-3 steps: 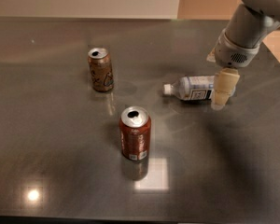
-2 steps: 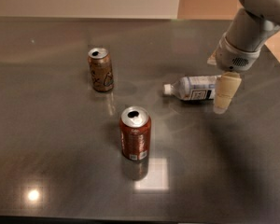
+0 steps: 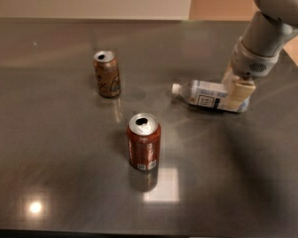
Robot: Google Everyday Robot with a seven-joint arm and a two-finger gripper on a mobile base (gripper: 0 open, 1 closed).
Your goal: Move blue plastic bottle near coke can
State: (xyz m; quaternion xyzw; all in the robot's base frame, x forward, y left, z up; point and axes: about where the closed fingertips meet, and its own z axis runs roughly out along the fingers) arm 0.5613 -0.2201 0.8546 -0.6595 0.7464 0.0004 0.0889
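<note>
Blue plastic bottle (image 3: 206, 95) lies on its side on tabletop (image 3: 59, 182), cap pointing left, apart from coke can (image 3: 144, 148). Tool (image 3: 234, 90) sits at bottle's base end; can't tell if it's gripping.

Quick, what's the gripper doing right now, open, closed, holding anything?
Gripper: down at the base end of the blue plastic bottle, which lies on its side; open or closed, holding or not, cannot be told.

Matt end effector (image 3: 234, 91) at plastic bottle (image 3: 205, 95); glossy table (image 3: 64, 162)
</note>
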